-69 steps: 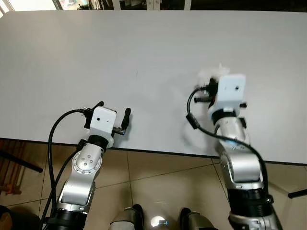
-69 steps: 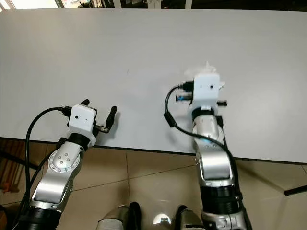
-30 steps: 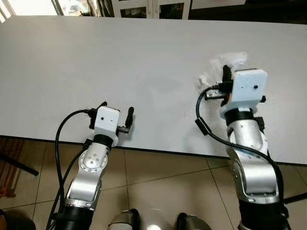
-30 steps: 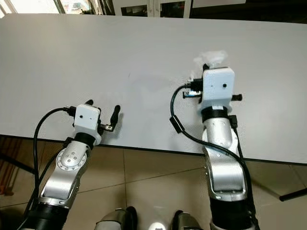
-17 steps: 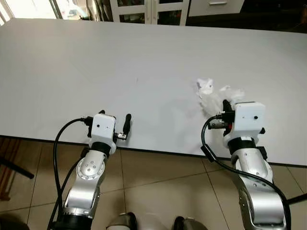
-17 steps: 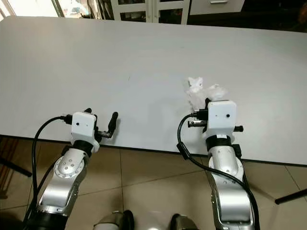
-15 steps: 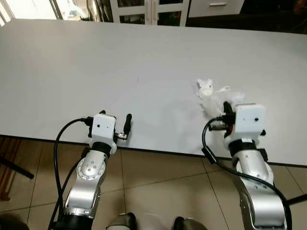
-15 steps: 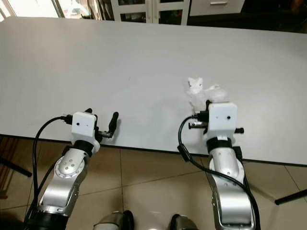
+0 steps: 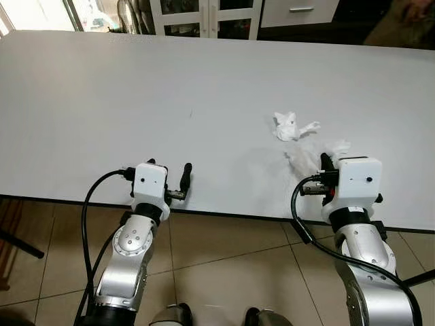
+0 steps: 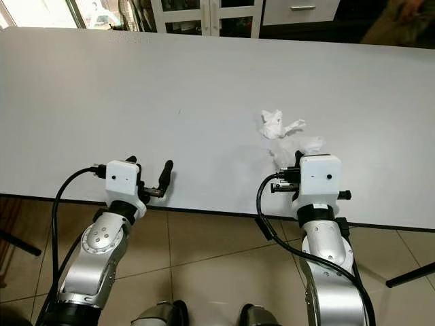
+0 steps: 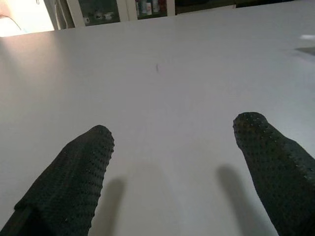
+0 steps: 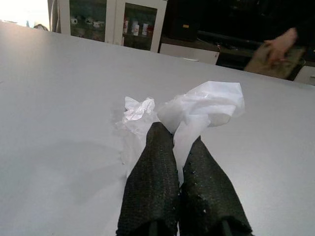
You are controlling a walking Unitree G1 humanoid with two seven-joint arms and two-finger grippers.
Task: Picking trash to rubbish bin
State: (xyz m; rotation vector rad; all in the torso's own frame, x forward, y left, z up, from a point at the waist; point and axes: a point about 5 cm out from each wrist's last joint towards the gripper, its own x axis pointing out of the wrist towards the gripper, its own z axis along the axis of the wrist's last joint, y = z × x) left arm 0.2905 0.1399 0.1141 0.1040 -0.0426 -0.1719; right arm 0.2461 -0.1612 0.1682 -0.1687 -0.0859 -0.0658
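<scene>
While the white table (image 9: pixel 102 88) is spreading wide before the robot, two pieces of trash are lying on its right part. Item one: a crumpled white tissue (image 12: pixel 204 105), pinched between the closed fingers of the right gripper (image 12: pixel 179 147) near the table's near edge, its loose part billowing beyond the fingertips. Item two: a smaller crumpled paper wad (image 9: pixel 291 127), sitting on the table just beyond the held tissue, apart from the gripper. Item three: the left gripper (image 11: pixel 174 132), hovering low over the near edge of the table with its two black fingers spread wide and nothing between them. Item four: white cabinets with glass doors (image 9: pixel 197 13), standing past the far edge of the table. Item five: tan floor tiles (image 9: pixel 231 244), showing beneath the two silver arms.
</scene>
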